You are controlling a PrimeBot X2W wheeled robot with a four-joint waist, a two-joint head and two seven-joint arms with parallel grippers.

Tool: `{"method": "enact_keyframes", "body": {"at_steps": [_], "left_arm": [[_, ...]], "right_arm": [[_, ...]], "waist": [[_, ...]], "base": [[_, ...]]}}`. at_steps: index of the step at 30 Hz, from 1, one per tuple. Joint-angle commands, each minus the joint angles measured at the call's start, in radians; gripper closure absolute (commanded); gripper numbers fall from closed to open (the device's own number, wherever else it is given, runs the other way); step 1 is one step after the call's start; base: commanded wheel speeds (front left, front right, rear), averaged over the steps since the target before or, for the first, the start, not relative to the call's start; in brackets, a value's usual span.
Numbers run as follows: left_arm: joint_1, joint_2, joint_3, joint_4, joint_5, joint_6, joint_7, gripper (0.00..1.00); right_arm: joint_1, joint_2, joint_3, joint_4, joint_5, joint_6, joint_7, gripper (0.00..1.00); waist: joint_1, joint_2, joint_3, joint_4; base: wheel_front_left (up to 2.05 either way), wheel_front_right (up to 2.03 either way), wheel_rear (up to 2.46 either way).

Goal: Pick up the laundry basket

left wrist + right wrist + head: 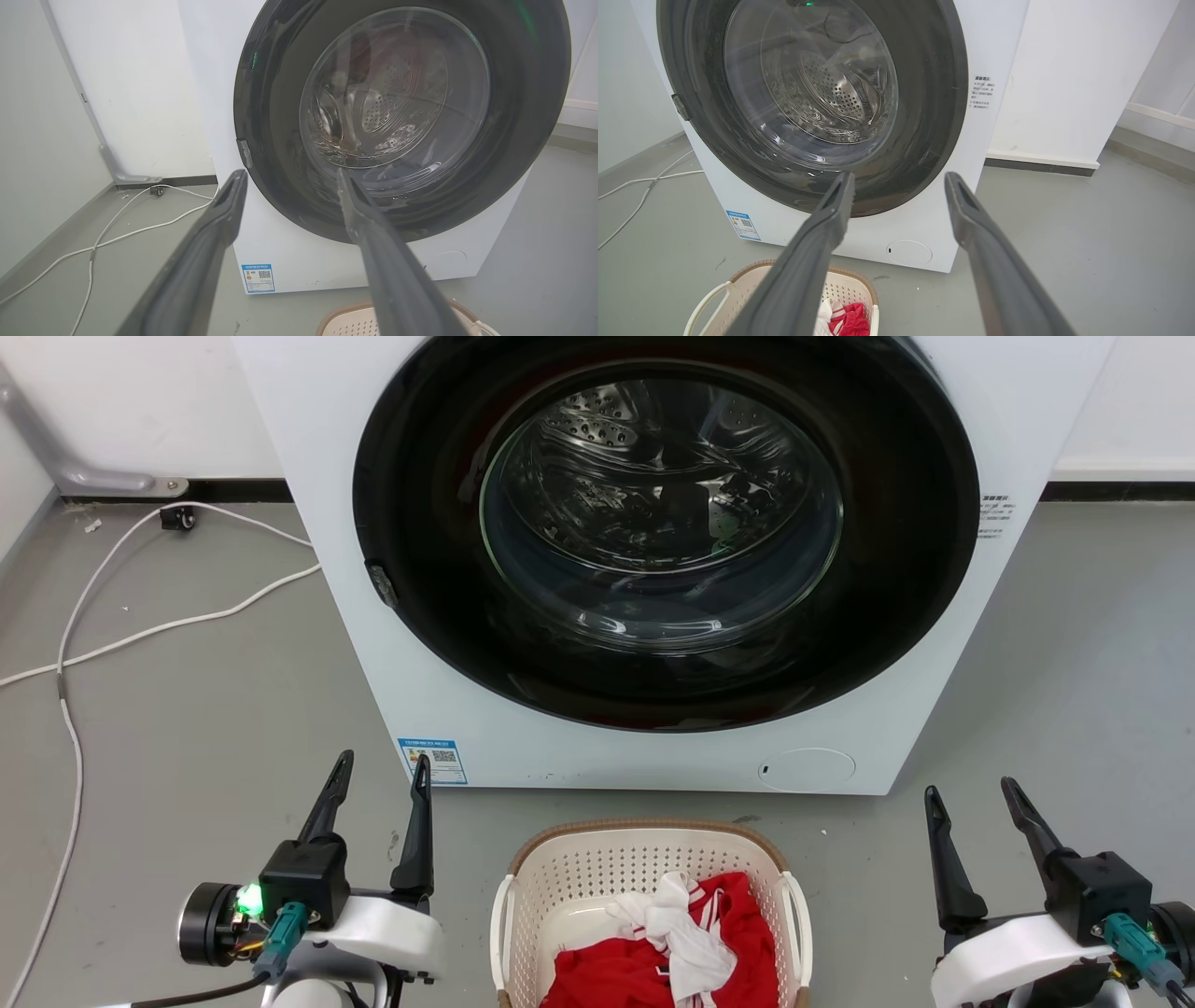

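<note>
Laundry basket (644,827) bottom middle, sits on floor (187,728), not lifted yet. Our left end effector (384,761), right end effector (969,791) wide open, empty. We must grab, lift.

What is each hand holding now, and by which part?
Nothing is held. The left hand and the right hand are both open, one on each side of the laundry basket, and neither touches it.

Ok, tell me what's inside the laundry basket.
Inside the laundry basket lies red clothing with a white cloth on top. Anything beneath the clothes is hidden.
</note>
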Motion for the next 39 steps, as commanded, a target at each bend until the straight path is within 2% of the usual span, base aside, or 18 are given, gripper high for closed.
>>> {"method": "enact_keyframes", "body": {"at_steps": [1, 23, 30, 31, 39], "left_arm": [[-0.002, -0.001, 0.003, 0.000, -0.003, 0.003, -0.004, 0.00], [-0.025, -0.009, 0.006, 0.028, -0.008, -0.008, -0.003, 0.00], [-0.104, -0.010, 0.001, 0.183, -0.037, -0.023, -0.003, 0.00], [-0.153, -0.010, 0.003, 0.262, -0.049, -0.028, -0.003, 0.00], [-0.303, -0.005, -0.004, 0.494, -0.100, -0.057, 0.003, 0.00]], "right_arm": [[0.005, 0.003, 0.000, 0.000, -0.001, 0.000, -0.006, 0.00], [-0.027, 0.003, -0.009, 0.015, 0.031, 0.000, 0.006, 0.00], [-0.097, 0.003, -0.003, 0.090, 0.049, 0.000, 0.037, 0.00], [-0.140, 0.003, 0.002, 0.142, 0.062, 0.000, 0.047, 0.00], [-0.277, 0.003, 0.025, 0.332, 0.092, 0.000, 0.078, 0.00]], "waist": [[0.0000, 0.0000, 0.000, -0.001], [0.0000, 0.0000, 0.045, 0.000], [0.0000, 0.0000, 0.159, -0.013], [0.0000, 0.0000, 0.216, -0.019], [0.0000, 0.0000, 0.366, -0.034]], "base": [[0.00, 0.00, 0.00], [0.00, 0.00, 0.00], [0.00, 0.00, 0.00], [0.00, 0.00, 0.00], [0.00, 0.00, 0.00]]}}
